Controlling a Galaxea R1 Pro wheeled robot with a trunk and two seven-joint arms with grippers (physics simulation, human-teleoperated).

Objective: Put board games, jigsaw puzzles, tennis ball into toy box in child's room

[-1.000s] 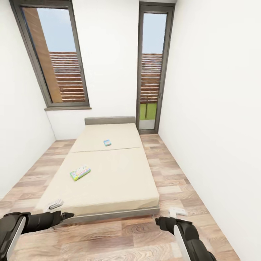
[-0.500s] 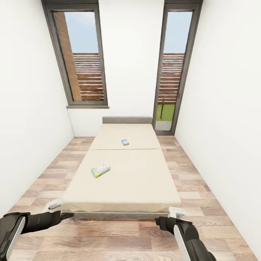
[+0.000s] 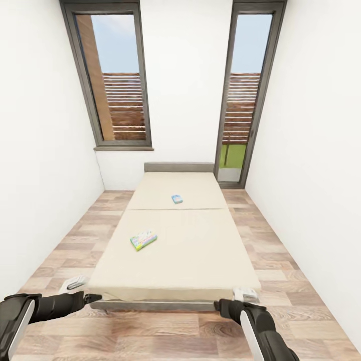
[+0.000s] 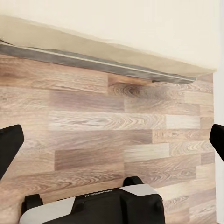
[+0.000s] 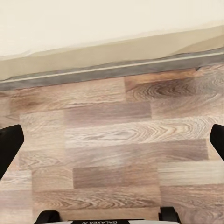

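Both board games [image 3: 143, 240] [image 3: 176, 199] on bed [image 3: 200, 260], mid-mattress. Light, stiff boxes, probably; pinch across short edges. Left gripper [image 4: 112, 144], right gripper [image 5: 112, 142] spread, empty.

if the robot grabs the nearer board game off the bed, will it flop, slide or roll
The nearer board game looks like a flat, boxy pack, so it probably stays stiff and won't roll. It looks small and thin, likely light. It lies flat on the soft-looking bed, so a push may drag rather than slide freely.

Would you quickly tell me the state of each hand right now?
Left hand: open, holding nothing.
Right hand: open, holding nothing.
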